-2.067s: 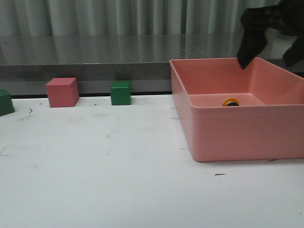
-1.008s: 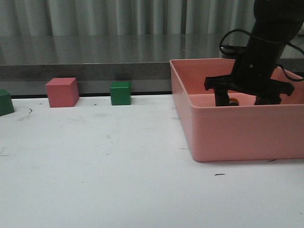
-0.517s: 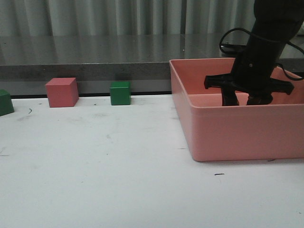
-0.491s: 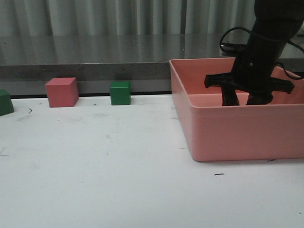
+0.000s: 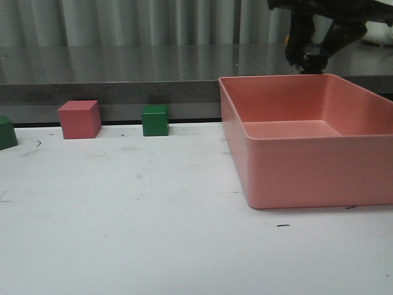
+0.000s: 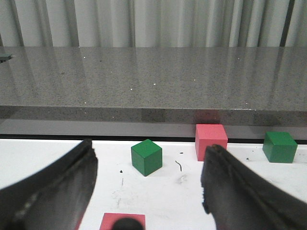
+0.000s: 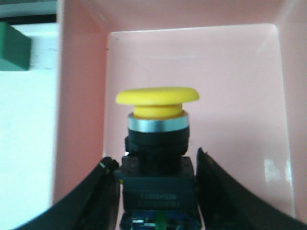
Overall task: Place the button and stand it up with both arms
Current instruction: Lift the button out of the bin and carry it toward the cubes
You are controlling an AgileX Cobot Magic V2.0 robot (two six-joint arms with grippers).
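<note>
My right gripper (image 7: pixel 156 191) is shut on the button (image 7: pixel 157 139), gripping its black base; the yellow mushroom cap and silver collar point away from the wrist. In the front view the right gripper (image 5: pixel 309 58) hangs high above the pink bin (image 5: pixel 295 166), at the top right, and only a sliver of yellow shows there. The bin's floor (image 7: pixel 216 96) lies below the button. My left gripper (image 6: pixel 148 191) is open and empty, high over the white table, out of the front view.
A red cube (image 5: pixel 79 118) and a green cube (image 5: pixel 155 120) stand at the table's back edge, another green cube (image 5: pixel 7 132) at far left. The left wrist view shows a green cube (image 6: pixel 146 156), red cube (image 6: pixel 211 140), green cube (image 6: pixel 279 146) and a red cube (image 6: pixel 122 221) near the jaws.
My right gripper went down into the bin, closed on the button, and has risen with it well above the bin. The bin's floor no longer holds the button.
</note>
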